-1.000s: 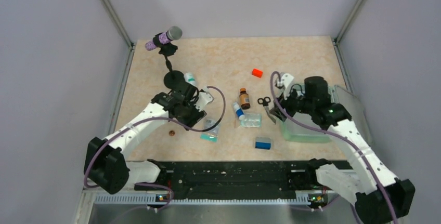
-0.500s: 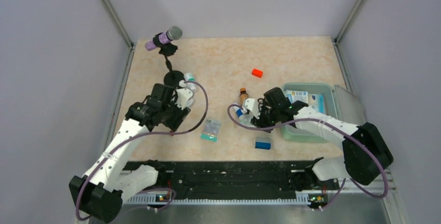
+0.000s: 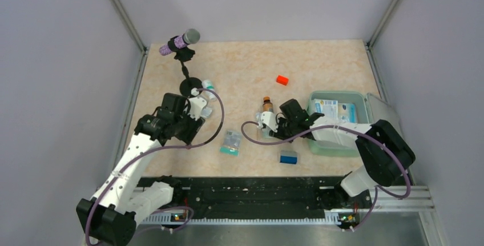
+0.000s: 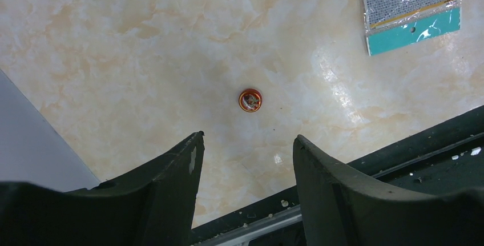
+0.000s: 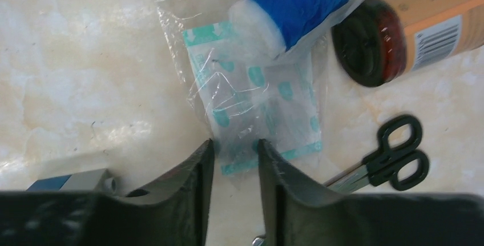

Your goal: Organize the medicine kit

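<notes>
Presently, at the right gripper (image 5: 234, 146): jaws a narrow gap apart, straddling the near edge of a clear bag (image 5: 257, 103) of teal plasters. Cannot tell whether clamped on the bag or merely set around it. On the far part of the bag, a blue-wrapped roll (image 5: 297, 0). Beside the roll, an amber bottle (image 5: 422, 23) with an orange cap. To the right of this gripper, black-handled scissors (image 5: 394, 154) flat on the surface. To its left, a corner of a blue block (image 5: 57, 184).

At the left gripper (image 4: 248, 140): jaws wide apart, gripping nothing, raised over the table. Ahead of it, a small red disc (image 4: 250, 100). Farther out, a teal-edged sachet (image 4: 411, 6).

Outward, in the top view: medicine kit (image 3: 334, 148) on the right side of the table, beside the right arm. Lid (image 3: 383, 116) open and swung to the right, flat packs (image 3: 334, 109) inside. Orange-red block (image 3: 282, 80) well apart from the kit, toward the back. Behind the left gripper, a white bottle (image 3: 209, 86) and a microphone (image 3: 182, 41) on a round-based stand.

Underneath, a beige marbled table (image 3: 331, 63), with a black rail (image 3: 257, 192) along the near edge. Around it, plain grey walls (image 3: 257, 0) on three sides, with metal posts (image 3: 122, 15) at the back corners.
</notes>
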Controlling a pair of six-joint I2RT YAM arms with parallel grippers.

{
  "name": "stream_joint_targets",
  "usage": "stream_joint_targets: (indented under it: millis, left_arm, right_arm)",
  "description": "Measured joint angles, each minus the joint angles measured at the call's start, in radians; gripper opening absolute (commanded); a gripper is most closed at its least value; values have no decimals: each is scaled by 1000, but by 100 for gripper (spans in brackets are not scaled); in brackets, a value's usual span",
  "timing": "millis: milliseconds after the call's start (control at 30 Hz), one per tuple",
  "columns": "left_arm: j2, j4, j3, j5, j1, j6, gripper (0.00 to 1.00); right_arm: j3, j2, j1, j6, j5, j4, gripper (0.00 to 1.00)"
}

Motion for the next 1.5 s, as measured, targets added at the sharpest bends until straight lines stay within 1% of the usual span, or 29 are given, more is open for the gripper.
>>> stream_joint_targets:
  millis: [33, 67, 133, 267, 367, 433, 567, 633, 767, 900, 1033, 1133, 1200, 1333, 1500]
  left_arm:
    - [0, 0, 0, 0, 0, 0, 63]
    - [0, 0, 0, 0, 0, 0, 63]
    - [0, 0, 0, 0, 0, 0, 63]
    - [0, 0, 0, 1, 0, 0, 63]
    - [0, 0, 0, 1, 0, 0, 63]
    - [0, 1, 0, 1, 0, 0, 63]
    - [0, 18, 0, 21, 0, 0, 63]
    - [1, 30, 0, 32, 1, -1, 63]
    - [6, 47, 0, 63, 1, -5, 63]
    - [22, 47, 0, 89, 1, -8, 63]
    - [23, 45, 1, 97, 4, -10, 63]
    - [22, 45, 1, 103, 8, -10, 63]
    - [19, 45, 1, 106, 10, -10, 63]
    - [8, 48, 1, 111, 11, -10, 63]
    - [-6, 52, 1, 119, 11, -10, 63]
  right_arm:
    - [5, 9, 0, -1, 2, 9, 22]
    - [10, 20, 0, -5, 8, 22, 13]
    - [21, 40, 0, -6, 21, 47, 0]
    - [21, 43, 0, -11, 36, 56, 0]
    - [17, -16, 0, -15, 31, -17, 0]
    - [17, -95, 0, -20, 10, -78, 0]
    - [30, -379, 0, -42, -66, -236, 0]
    - [64, -449, -2, -50, -92, -309, 0]
    - [95, -498, -24, -76, -101, -409, 0]
    - [94, -517, -98, -85, -79, -473, 0]
    - [94, -574, -218, -66, -14, -458, 0]
    - [94, -635, -317, -26, 34, -402, 0]
    - [94, -673, -362, 6, 83, -355, 0]
    - [79, -708, -418, 95, 204, -259, 0]
    - [35, -687, -524, 264, 365, -190, 0]
